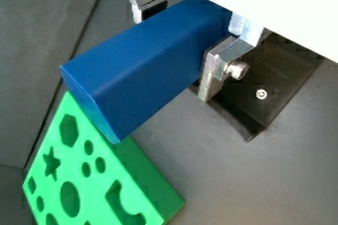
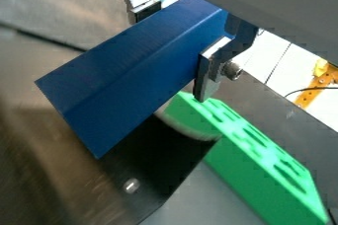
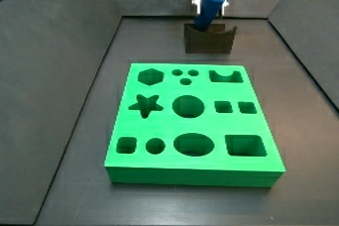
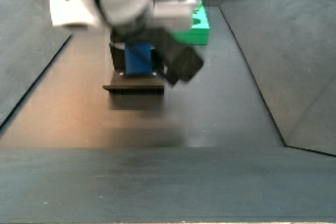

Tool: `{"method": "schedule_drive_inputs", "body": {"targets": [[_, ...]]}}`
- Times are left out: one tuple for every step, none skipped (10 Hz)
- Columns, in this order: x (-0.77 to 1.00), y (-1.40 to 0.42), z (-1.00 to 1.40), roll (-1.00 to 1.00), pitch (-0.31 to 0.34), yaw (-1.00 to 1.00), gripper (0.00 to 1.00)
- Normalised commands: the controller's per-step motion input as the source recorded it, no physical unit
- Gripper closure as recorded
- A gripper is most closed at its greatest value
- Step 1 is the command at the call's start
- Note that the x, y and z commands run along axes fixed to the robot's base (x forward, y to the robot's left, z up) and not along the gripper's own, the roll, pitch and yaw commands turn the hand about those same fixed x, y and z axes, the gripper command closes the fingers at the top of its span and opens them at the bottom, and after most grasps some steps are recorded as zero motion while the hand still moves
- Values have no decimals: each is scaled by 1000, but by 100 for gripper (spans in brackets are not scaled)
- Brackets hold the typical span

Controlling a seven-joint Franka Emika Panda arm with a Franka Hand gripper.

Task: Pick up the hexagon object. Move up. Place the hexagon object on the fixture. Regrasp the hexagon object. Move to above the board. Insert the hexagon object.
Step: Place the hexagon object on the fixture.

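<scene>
My gripper (image 1: 179, 41) is shut on the hexagon object (image 1: 138, 71), a bright blue prism bar that fills both wrist views (image 2: 132, 81); silver fingers (image 1: 218, 66) clamp its sides. In a side view the gripper (image 3: 209, 0) holds the bar (image 3: 208, 10) tilted, its lower end at the notch of the dark fixture (image 3: 209, 40) behind the green board (image 3: 192, 121). In a side view the bar (image 4: 137, 57) sits over the fixture (image 4: 136, 85), with the arm above it. The board also shows in both wrist views (image 1: 93, 175) (image 2: 258, 165).
The board's cut-outs include a star (image 3: 146, 104), a hexagon (image 3: 150, 75), circles and squares. Dark walls (image 3: 79, 71) edge the work floor on both sides. The fixture's base plate with a screw (image 1: 262, 94) lies under the gripper.
</scene>
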Motion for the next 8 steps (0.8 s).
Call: {"method": "schedule_drive_inputs", "body": {"targets": [[183,115,-880,-210,27,-221,100],[146,95,-676,-184,-13,-203,100],[111,112,-450,-149,-53,-162,100],[88,145,-381,-136,-81,-132,100],[83,146,-371,-132,-86,-102,100],[82,144,-371,-132,-85,-65,100],[81,144,-372,-131,-84,-52,100],[0,-500,-167,0,0,0,100]]}}
